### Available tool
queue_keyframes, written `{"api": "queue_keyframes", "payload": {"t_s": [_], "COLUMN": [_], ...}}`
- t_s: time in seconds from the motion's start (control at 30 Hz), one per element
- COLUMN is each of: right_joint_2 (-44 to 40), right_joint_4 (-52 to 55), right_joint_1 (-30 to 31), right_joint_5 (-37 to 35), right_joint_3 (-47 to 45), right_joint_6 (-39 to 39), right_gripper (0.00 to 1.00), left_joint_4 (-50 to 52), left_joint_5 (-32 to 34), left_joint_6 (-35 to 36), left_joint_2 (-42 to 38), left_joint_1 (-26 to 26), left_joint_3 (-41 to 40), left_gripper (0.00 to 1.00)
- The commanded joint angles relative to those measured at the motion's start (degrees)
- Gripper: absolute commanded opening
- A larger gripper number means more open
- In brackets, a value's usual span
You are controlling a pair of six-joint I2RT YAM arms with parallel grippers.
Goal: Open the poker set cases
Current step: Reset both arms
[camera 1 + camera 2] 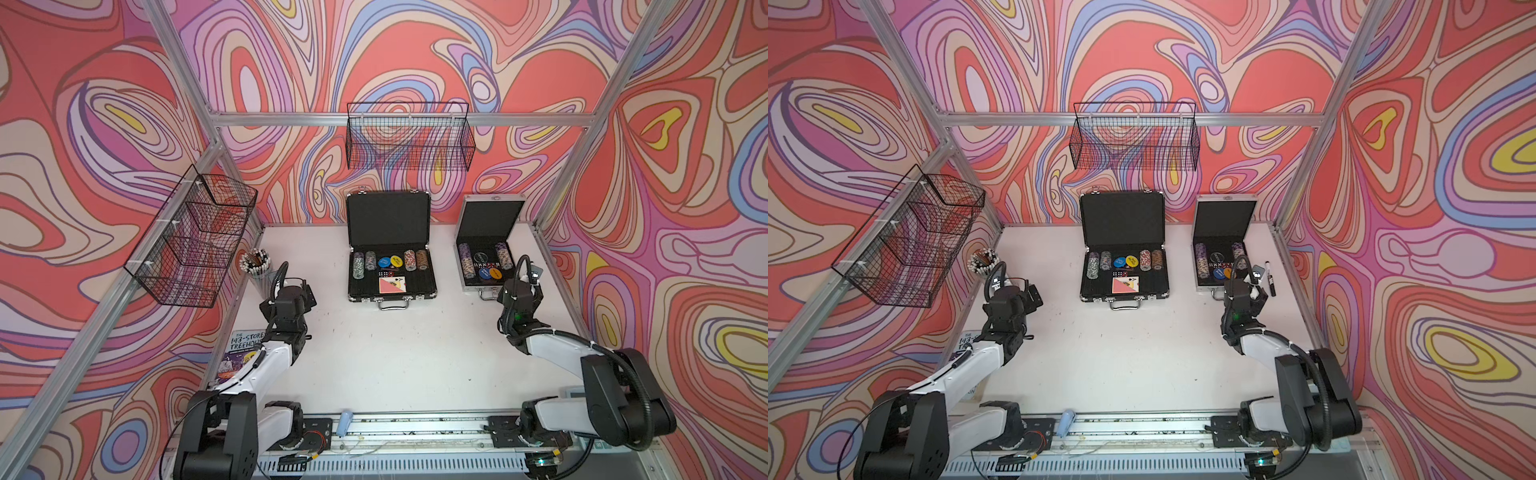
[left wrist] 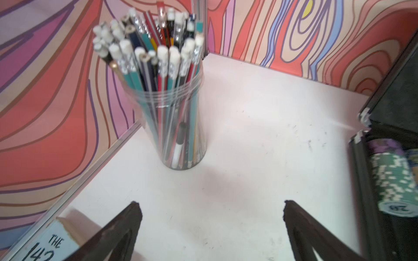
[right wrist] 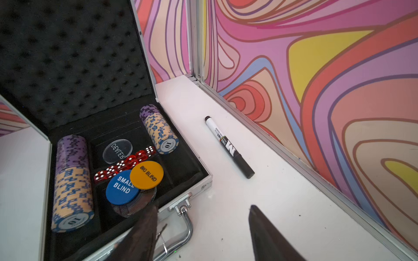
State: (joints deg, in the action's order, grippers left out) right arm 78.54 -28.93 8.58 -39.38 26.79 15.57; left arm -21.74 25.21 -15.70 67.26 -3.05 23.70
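Observation:
Both poker set cases stand open at the back of the table in both top views. The wider black case has its lid upright, with chips and cards inside. The smaller silver case sits to its right, lid up, showing chips, dice and blind buttons. My right gripper is open at the silver case's front right corner. One of its fingers is over the front rim by the handle, the other over bare table. My left gripper is open and empty over the table, left of the black case.
A clear cup of pencils stands at the back left corner. A paperback book lies along the left edge under the left arm. A black-and-white marker lies between the silver case and the right wall. Wire baskets hang on the walls.

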Motion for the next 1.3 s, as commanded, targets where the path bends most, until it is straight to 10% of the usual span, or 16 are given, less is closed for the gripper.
{"api": "queue_keyframes", "payload": {"t_s": [0.0, 0.6, 0.9, 0.97, 1.27], "right_joint_2": [2.3, 20.4, 19.7, 19.7, 19.7], "right_joint_4": [-14.4, -45.8, -38.2, -38.1, -37.9], "right_joint_1": [-0.3, -2.7, -3.1, -3.1, -3.1], "right_joint_5": [-2.4, 19.4, 21.9, 21.4, 21.2], "right_joint_3": [-3.6, -8.3, -5.4, -5.3, -5.3], "right_joint_6": [-3.4, -14.2, -14.0, -13.8, -13.9], "right_gripper": [0.65, 0.68, 0.72, 0.98, 0.98], "left_joint_4": [-10.1, -35.7, -31.3, -30.0, -32.7], "left_joint_5": [1.6, -12.5, -12.4, -12.5, -10.8], "left_joint_6": [3.0, 14.8, 14.1, 14.0, 15.0], "left_joint_2": [2.8, 22.7, 21.3, 20.7, 21.6], "left_joint_1": [0.0, 0.1, -0.1, -0.1, -1.1], "left_joint_3": [-2.0, -3.7, -3.1, -2.6, -3.2], "left_gripper": [1.0, 1.0, 1.0, 1.0, 1.0]}}
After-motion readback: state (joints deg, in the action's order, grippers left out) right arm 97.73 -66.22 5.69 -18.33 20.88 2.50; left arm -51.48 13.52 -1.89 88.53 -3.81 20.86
